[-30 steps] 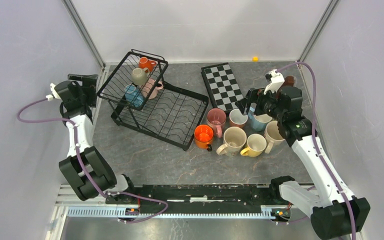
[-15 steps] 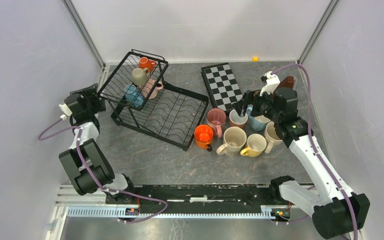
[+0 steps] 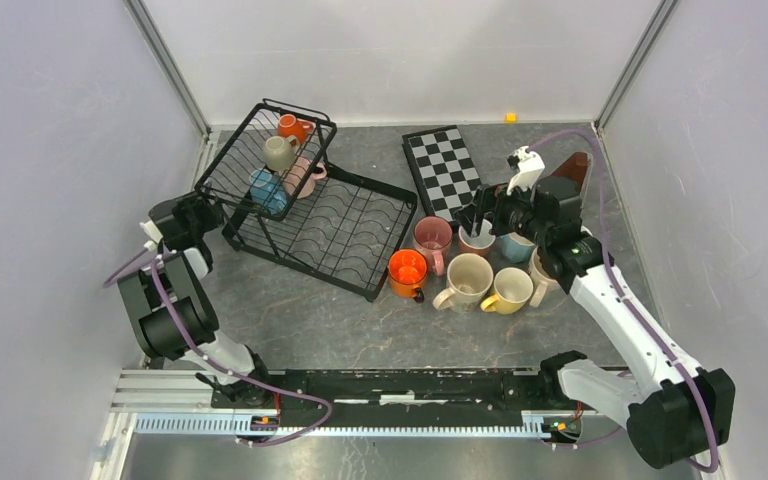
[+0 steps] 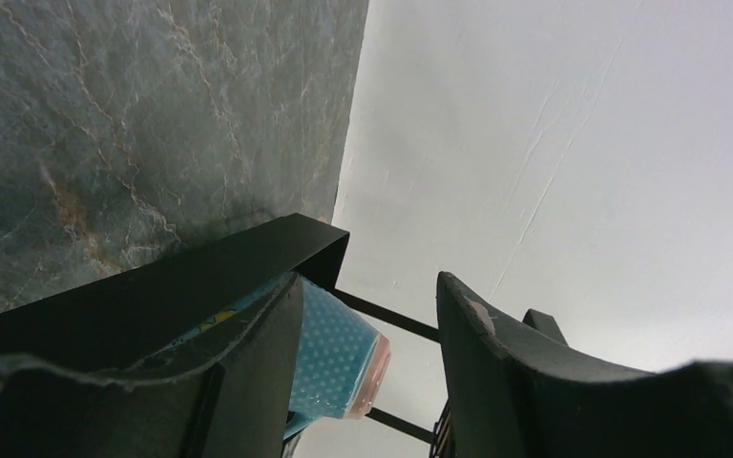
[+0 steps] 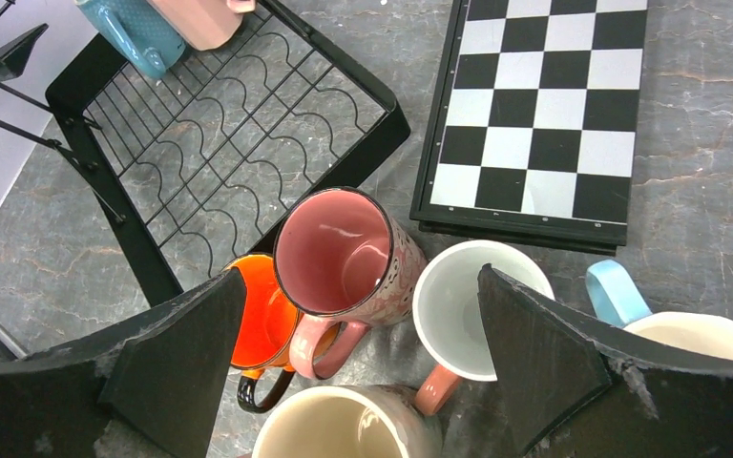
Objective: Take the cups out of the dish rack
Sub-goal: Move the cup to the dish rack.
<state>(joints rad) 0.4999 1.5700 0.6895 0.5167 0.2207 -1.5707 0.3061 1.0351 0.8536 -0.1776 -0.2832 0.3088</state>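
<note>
Laboratory robot test cell. Enclosed by plain white panels [image 3: 400, 50] on metal posts [image 3: 165, 65]. Fitted with left arm [image 3: 165, 325] and right arm [image 3: 615, 300] bolted to a rail [image 3: 410, 383] at the bench [image 3: 310, 320] edge.

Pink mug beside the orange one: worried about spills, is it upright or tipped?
Upright: the pink mug stands mouth up, its empty inside visible from above.
</note>
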